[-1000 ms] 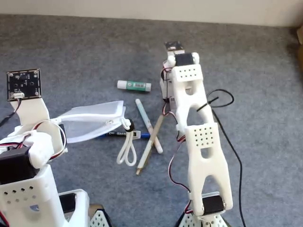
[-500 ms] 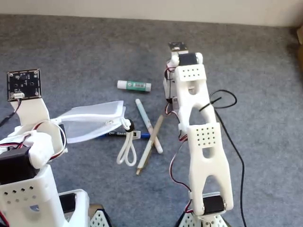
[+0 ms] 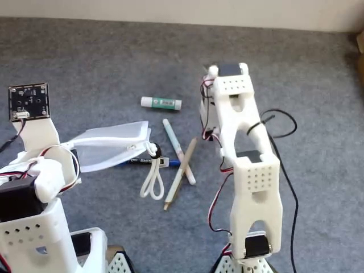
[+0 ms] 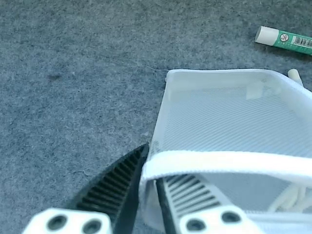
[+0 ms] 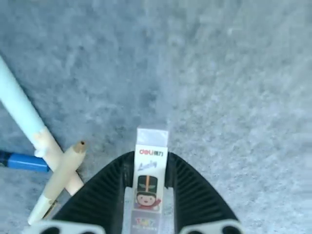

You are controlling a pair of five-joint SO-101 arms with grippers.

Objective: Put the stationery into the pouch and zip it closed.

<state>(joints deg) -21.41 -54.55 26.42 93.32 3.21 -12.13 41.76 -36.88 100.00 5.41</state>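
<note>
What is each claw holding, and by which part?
The left claw pinches the mesh pouch by its white rim; the right claw clamps a wrapped eraser along its sides, one end sticking out.

A carpeted indoor room: grey carpet [image 3: 85, 62] runs up to a pale wall [image 3: 170, 10].

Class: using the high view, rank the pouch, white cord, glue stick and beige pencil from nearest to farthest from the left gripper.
1. Pouch: held in the left gripper.
2. White cord: just past the pouch's mouth.
3. Glue stick, beyond the pouch, and beige pencil, past the cord: too close to call.
</note>
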